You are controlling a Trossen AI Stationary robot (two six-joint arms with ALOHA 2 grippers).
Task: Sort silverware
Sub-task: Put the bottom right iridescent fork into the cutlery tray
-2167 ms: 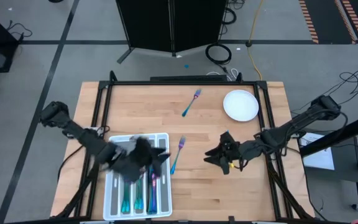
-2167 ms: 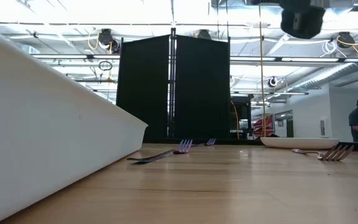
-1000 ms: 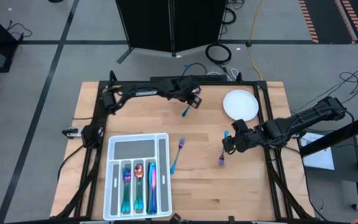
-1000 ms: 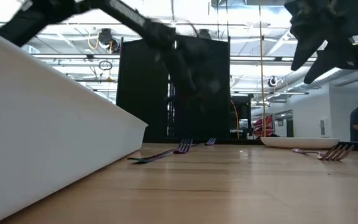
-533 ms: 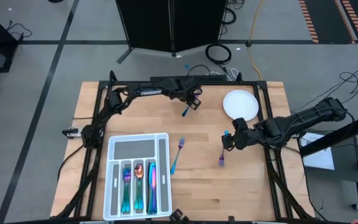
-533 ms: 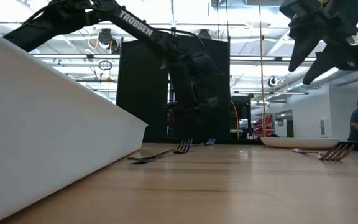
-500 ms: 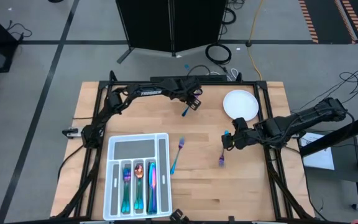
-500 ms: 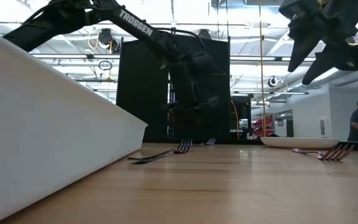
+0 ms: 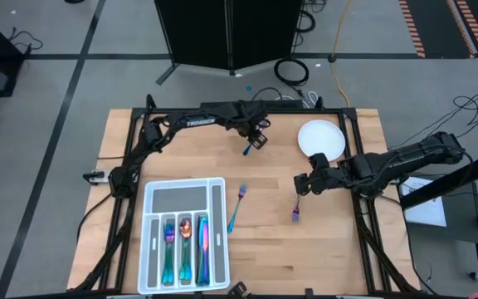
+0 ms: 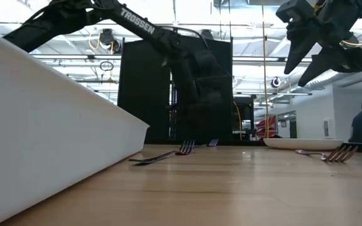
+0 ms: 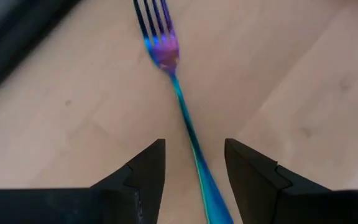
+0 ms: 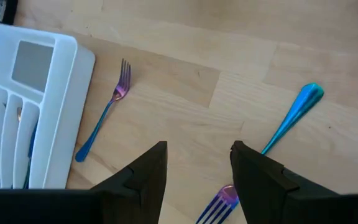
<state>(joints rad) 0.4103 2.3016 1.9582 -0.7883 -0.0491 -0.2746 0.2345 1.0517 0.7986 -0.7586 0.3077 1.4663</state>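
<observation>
Your left claw [image 11: 191, 165] hangs open astride the slim iridescent blue-purple fork [image 11: 174, 81] at twelve o'clock; lower squarely, then close mid-handle.

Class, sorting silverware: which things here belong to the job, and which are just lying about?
Belong: fork at the far edge, fork beside the tray, fork under the right gripper, cutlery in the tray.
Lying about: white plate.

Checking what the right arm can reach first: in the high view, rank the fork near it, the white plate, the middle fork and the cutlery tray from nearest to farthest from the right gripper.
From the right gripper:
1. Fork near it, just toward the table's front.
2. White plate, toward the back edge.
3. Middle fork, toward the tray.
4. Cutlery tray, far left front.
</observation>
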